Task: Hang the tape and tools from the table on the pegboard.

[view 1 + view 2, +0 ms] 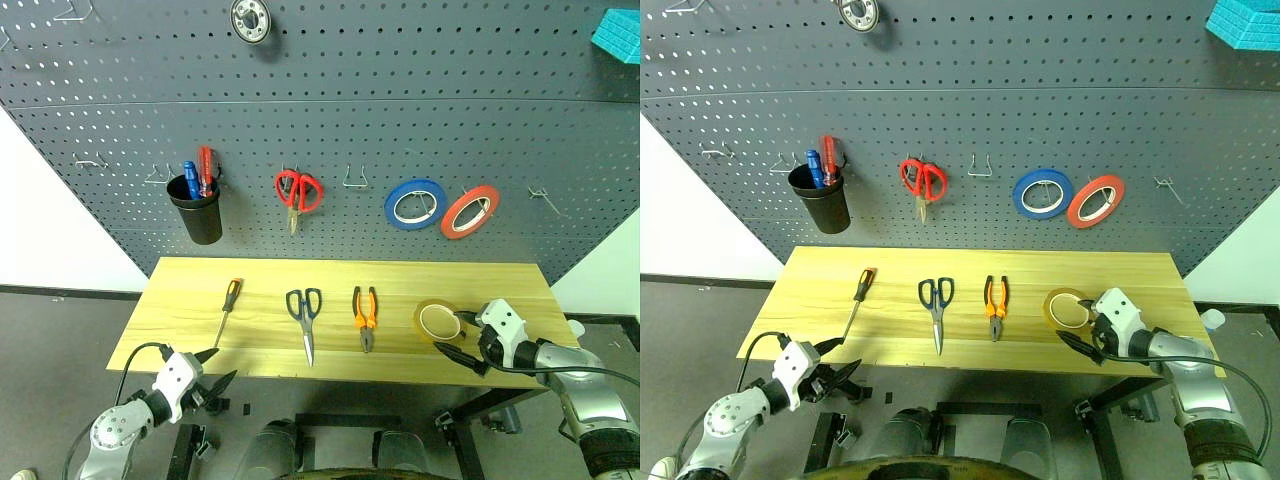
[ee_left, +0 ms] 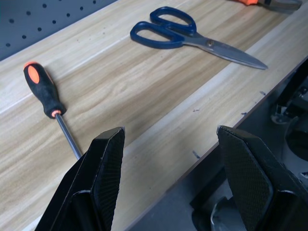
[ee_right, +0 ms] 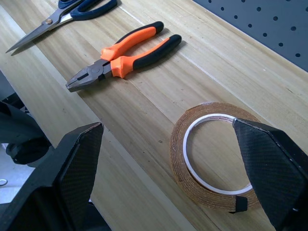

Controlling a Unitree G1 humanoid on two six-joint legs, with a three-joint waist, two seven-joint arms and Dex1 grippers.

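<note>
Dark grey pegboard (image 1: 330,90) fills the wall behind the counter (image 1: 400,280), already carrying a red-handled scissors (image 1: 298,190), a blue roll (image 1: 414,204), a red roll (image 1: 470,211) and a black cup (image 1: 197,212). All four task things lie flat on the counter, so nothing has been hung yet.

Taking the pliers (image 1: 365,315) as the landmark: the blue-handled scissors (image 1: 304,315) lie just beside them towards the robot's left, the screwdriver (image 1: 226,308) further that way, and the tape (image 1: 438,320) on the opposite side.

The right hand (image 3: 168,178) stands wide open and empty, one finger at the tape's far edge, the other well short of it. Picking up the tape looks like the step in hand. Next, that hand should settle lower and pinch the ring's rim.

The left hand (image 2: 168,178) is open and empty at the counter's front edge, near the screwdriver tip.
</note>
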